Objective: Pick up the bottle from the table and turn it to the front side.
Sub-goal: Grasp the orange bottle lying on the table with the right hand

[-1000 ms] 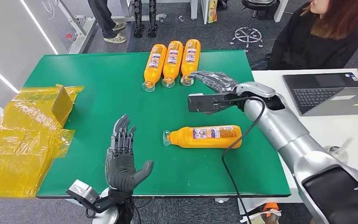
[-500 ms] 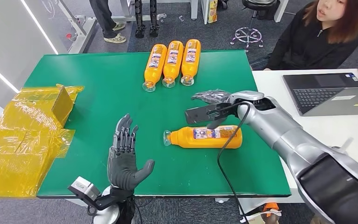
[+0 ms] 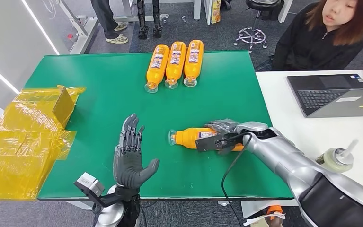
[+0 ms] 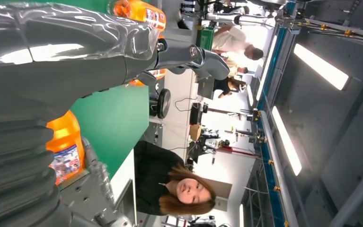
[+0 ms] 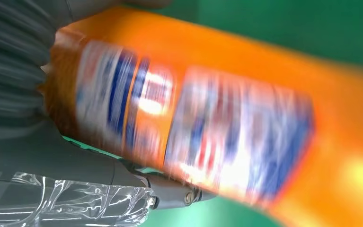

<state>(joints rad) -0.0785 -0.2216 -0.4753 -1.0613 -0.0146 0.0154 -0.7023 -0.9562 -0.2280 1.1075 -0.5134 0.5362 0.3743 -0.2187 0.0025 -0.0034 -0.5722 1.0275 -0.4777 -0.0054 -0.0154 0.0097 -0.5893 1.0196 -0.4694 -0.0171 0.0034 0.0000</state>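
Head view has the right hand (image 3: 223,128) draped over the body of the orange bottle (image 3: 185,137), which lies on its side toward the near right part of the green table (image 3: 99,94). Whether the fingers have closed on it I cannot tell. Probably it reaches from above so the bottle can be rolled label-up. The left hand (image 3: 129,158) hovers open-fingered and empty near the front edge. Three more bottles (image 3: 174,61) lie in a row at the far edge.

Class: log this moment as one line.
right robot hand: on lying orange plastic bottle | left robot hand: open, raised | green table
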